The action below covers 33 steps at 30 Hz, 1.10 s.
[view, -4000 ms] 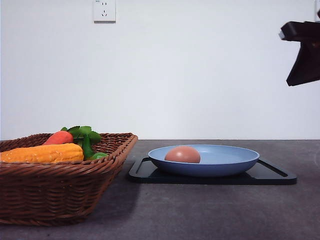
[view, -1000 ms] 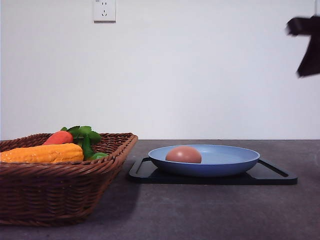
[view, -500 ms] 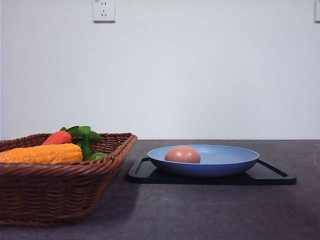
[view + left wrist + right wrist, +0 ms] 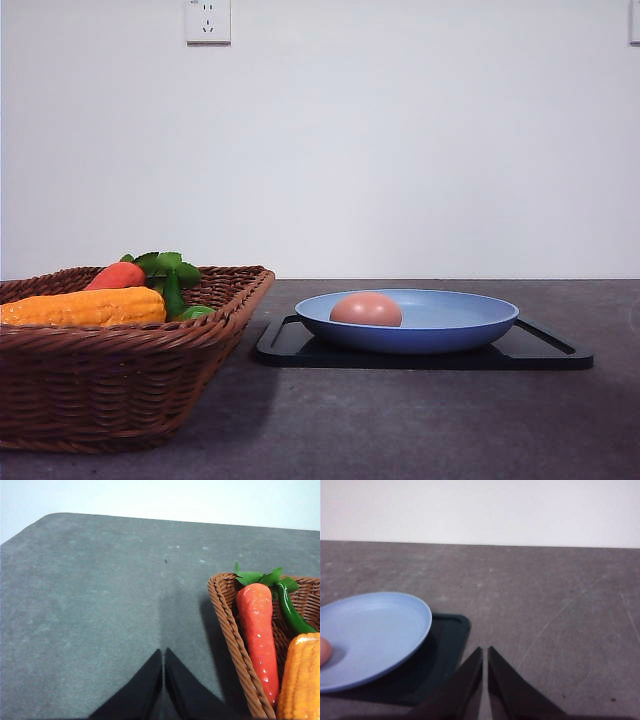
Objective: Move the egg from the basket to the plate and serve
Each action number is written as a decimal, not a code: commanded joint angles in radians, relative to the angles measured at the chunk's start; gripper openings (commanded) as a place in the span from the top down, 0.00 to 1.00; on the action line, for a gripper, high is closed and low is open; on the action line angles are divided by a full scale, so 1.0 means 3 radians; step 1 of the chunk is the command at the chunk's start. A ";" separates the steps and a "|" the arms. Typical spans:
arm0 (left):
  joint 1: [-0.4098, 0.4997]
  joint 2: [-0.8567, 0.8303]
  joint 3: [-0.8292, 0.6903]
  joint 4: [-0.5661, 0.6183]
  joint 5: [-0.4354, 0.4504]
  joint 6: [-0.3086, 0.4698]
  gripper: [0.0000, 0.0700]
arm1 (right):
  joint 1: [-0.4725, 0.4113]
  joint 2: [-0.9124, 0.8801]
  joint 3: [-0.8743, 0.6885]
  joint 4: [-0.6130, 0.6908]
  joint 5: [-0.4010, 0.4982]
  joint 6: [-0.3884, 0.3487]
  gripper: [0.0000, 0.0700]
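Note:
The brown egg [image 4: 366, 309] lies in the light blue plate [image 4: 470, 322], left of its middle; a sliver of the egg [image 4: 324, 651] shows in the right wrist view on the plate [image 4: 375, 630]. The wicker basket [image 4: 120, 385] stands at the left of the table, and its braided rim [image 4: 235, 640] shows in the left wrist view. My left gripper [image 4: 163, 655] is shut with nothing in it, over bare table beside the basket. My right gripper [image 4: 485, 652] is shut and empty, over the table beside the plate and tray.
The plate rests on a flat black tray [image 4: 545, 350] [image 4: 445, 650]. In the basket lie an orange corn cob [image 4: 85, 306] [image 4: 300, 680], a carrot [image 4: 118, 275] [image 4: 257, 630] and a green pepper [image 4: 292, 612]. A wall stands behind the table.
The right arm, seen at the upper right a second ago, has left the front view. The egg, plate and basket have stayed put.

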 commanded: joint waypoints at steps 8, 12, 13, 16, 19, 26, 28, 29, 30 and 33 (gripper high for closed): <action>0.0008 -0.0009 -0.0019 -0.0125 -0.0001 -0.0006 1.00 | 0.0013 -0.0007 -0.0094 -0.0141 -0.0071 0.0384 1.00; 0.0008 -0.0009 -0.0019 -0.0125 -0.0001 -0.0006 1.00 | 0.0014 -0.0006 -0.0092 -0.0100 -0.0047 0.0384 1.00; 0.0008 -0.0009 -0.0019 -0.0125 -0.0001 -0.0006 1.00 | 0.0014 -0.0006 -0.0092 -0.0090 -0.0048 0.0384 1.00; 0.0008 -0.0009 -0.0019 -0.0125 -0.0001 -0.0006 1.00 | 0.0014 -0.0006 -0.0092 -0.0050 -0.0049 0.0384 1.00; 0.0008 -0.0009 -0.0019 -0.0125 -0.0001 -0.0006 1.00 | 0.0014 -0.0006 -0.0092 -0.0010 -0.0048 0.0384 1.00; 0.0008 -0.0009 -0.0019 -0.0125 -0.0001 -0.0006 1.00 | 0.0014 -0.0006 -0.0092 -0.0010 -0.0049 0.0384 1.00; 0.0008 -0.0009 -0.0019 -0.0125 -0.0001 -0.0006 1.00 | 0.0014 -0.0006 -0.0092 -0.0010 -0.0049 0.0384 1.00; 0.0008 -0.0009 -0.0019 -0.0125 -0.0001 -0.0006 1.00 | 0.0014 -0.0006 -0.0092 -0.0010 -0.0048 0.0384 1.00; 0.0008 -0.0009 -0.0019 -0.0125 -0.0001 -0.0006 1.00 | 0.0014 -0.0006 -0.0092 -0.0010 -0.0048 0.0384 1.00; 0.0008 -0.0009 -0.0019 -0.0125 -0.0001 -0.0006 1.00 | 0.0014 -0.0006 -0.0092 -0.0010 -0.0048 0.0384 1.00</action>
